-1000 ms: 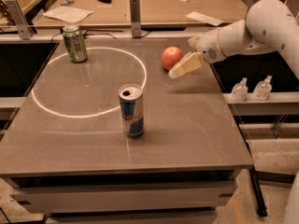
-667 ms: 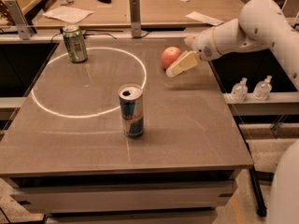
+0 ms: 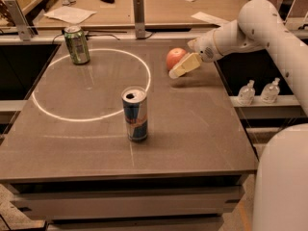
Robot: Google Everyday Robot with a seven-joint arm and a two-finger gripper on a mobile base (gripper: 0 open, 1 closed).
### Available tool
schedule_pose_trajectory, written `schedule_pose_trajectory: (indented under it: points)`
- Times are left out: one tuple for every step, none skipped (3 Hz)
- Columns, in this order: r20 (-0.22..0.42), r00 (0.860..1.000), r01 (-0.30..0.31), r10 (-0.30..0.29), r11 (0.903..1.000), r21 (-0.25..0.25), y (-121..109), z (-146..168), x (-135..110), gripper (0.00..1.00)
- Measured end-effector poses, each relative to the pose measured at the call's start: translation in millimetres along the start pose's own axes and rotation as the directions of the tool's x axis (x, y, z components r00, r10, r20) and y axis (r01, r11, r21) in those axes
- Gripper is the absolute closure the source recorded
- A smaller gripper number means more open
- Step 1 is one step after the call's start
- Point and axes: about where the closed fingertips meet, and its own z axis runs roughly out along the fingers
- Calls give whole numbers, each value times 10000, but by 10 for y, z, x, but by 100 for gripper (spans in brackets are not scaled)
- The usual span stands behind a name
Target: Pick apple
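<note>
Orange-red apple (image 3: 175, 57) reached by the tool (image 3: 183, 67)
Having edged leftward, the tool now has its open fingers around the apple, which sits just to its left on the worktop (image 3: 192, 124); it is not gripping yet.

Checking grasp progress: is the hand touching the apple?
Cannot tell. In the camera view the hand, over the far right of the table, overlaps the apple with no gap showing, but this single view cannot settle depth.
</note>
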Motion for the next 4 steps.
schedule_pose_trajectory:
  points:
    - [-155,9999,-8,6,10000,-94,-35,56,28,18]
    - [-367,9992,126,-133,9997,-199,-27,100,38,41]
    - [-479,9987,173,-187,9994,-295,-15,124,50,65]
    - [59,9999,146,-144,9994,-317,41,-38,-110,88]
